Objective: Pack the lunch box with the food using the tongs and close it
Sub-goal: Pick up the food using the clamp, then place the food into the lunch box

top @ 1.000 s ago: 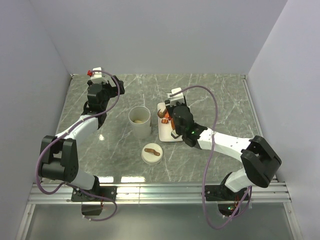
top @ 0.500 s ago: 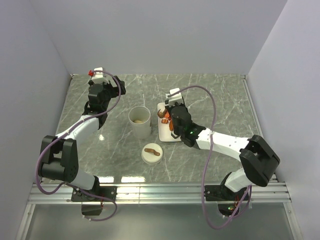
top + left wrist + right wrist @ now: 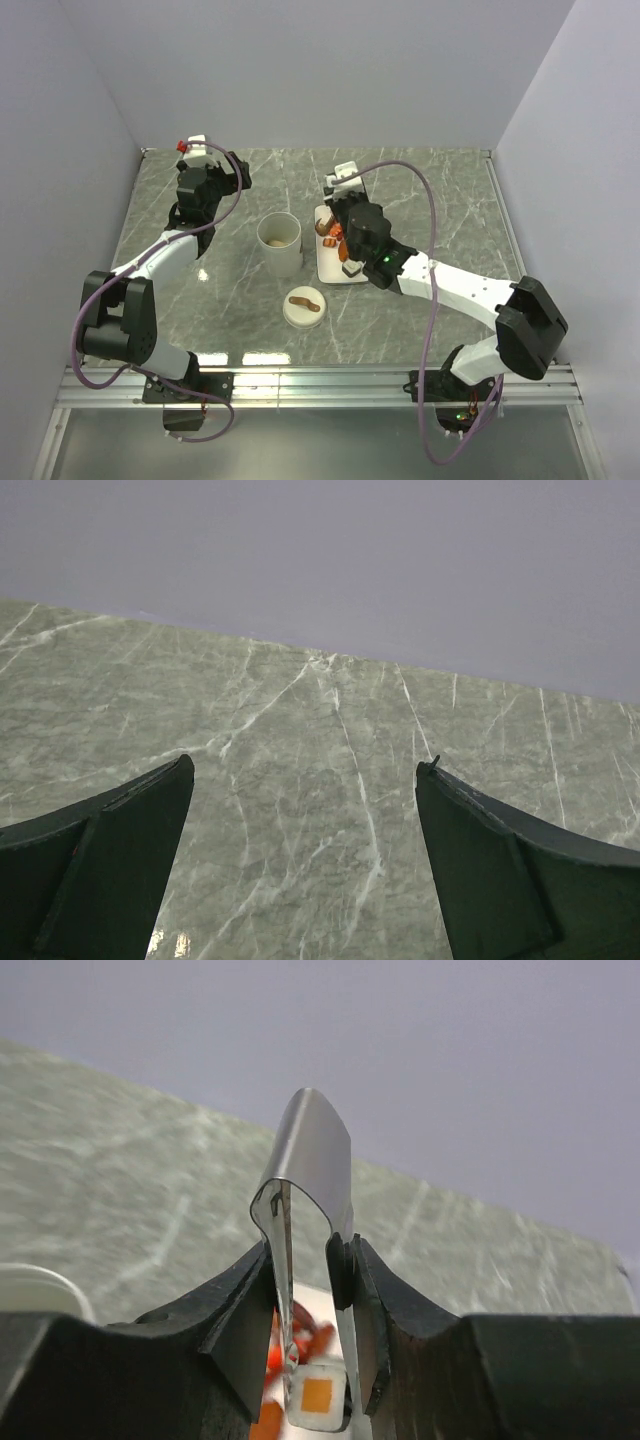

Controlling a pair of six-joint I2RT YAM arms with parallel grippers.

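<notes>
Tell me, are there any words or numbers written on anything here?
No, there are none to read. The lunch box, its lid, the plate and the tongs are all plain, with no letters, numbers or signs. The robot arms show no writing clear enough to read either.

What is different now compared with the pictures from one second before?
The right gripper, shut on the tongs, rose higher above the plate. The left gripper, lunch box and lid stayed in place.
</notes>
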